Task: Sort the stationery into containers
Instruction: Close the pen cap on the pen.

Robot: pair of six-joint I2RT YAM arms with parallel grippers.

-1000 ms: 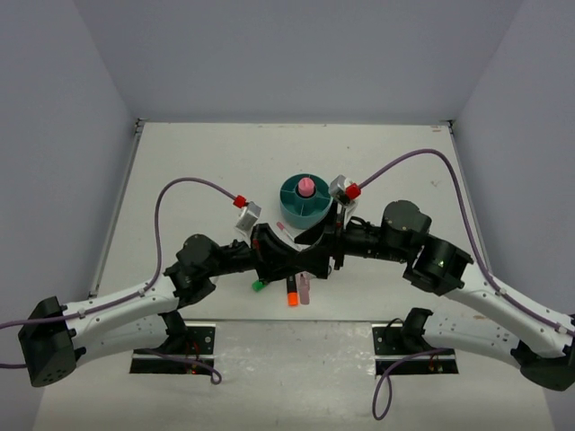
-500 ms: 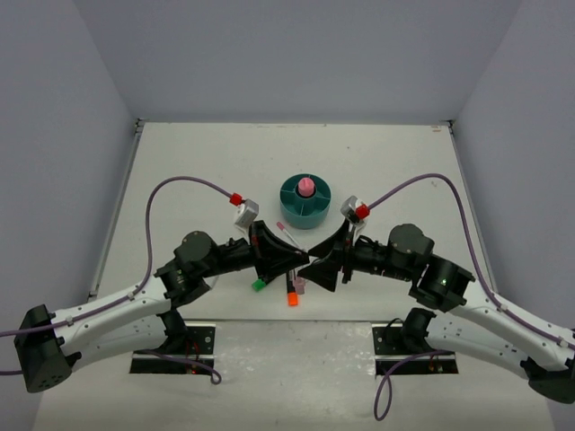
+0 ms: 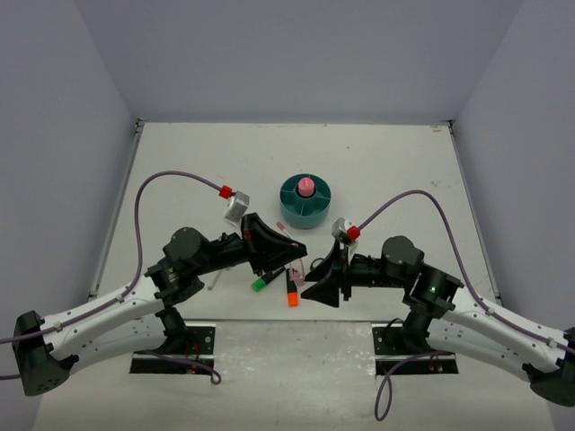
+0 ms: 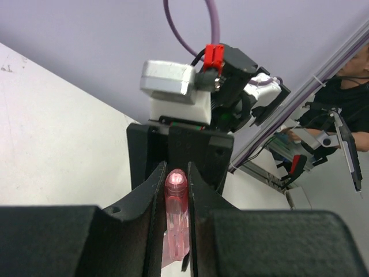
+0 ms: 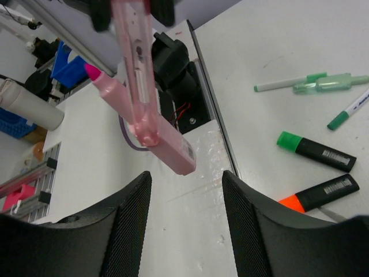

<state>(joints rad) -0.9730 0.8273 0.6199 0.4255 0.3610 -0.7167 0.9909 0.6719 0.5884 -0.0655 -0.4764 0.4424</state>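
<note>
My left gripper (image 4: 176,168) clenched the pink highlighter (image 4: 176,213) above the tabletop (image 3: 404,171); my right gripper (image 5: 185,190) hung released just beside it

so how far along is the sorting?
Done: the glue stick stands in the organizer's middle well; nothing else shows in it. In hand: the left end effector is shut on the pink highlighter, held off the table; the right end effector is open near it. Left: the green highlighter, orange highlighter and pens lie on the table.
</note>
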